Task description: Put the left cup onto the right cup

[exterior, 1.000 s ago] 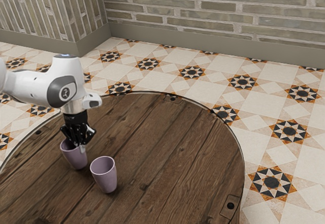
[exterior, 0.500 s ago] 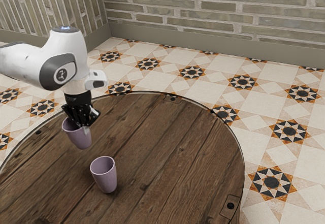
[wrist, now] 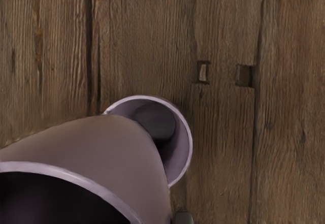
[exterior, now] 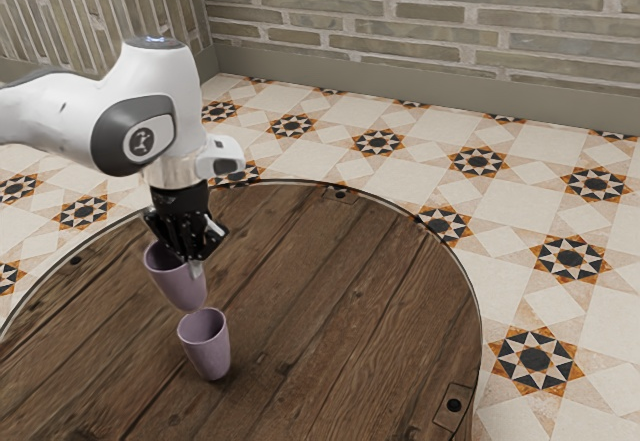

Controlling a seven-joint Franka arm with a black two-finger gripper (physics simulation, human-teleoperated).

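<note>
My black gripper (exterior: 190, 258) is shut on the rim of a lilac cup (exterior: 175, 279), which hangs tilted in the air above the table. A second lilac cup (exterior: 205, 343) stands upright on the round wooden table (exterior: 330, 301), just below and slightly toward the exterior view's right of the held one. In the wrist view the held cup (wrist: 86, 168) looms large under my hand, and the standing cup's open mouth (wrist: 162, 132) shows right beyond its base.
The table's rim (exterior: 470, 291) curves round at the exterior view's right, with tiled floor (exterior: 520, 191) and a brick wall (exterior: 420, 11) behind. Small square notches (wrist: 223, 74) mark the wood planks near the standing cup.
My gripper lifted the held cup off the table, then carried it toward the exterior view's right until it hangs just above the standing cup.
</note>
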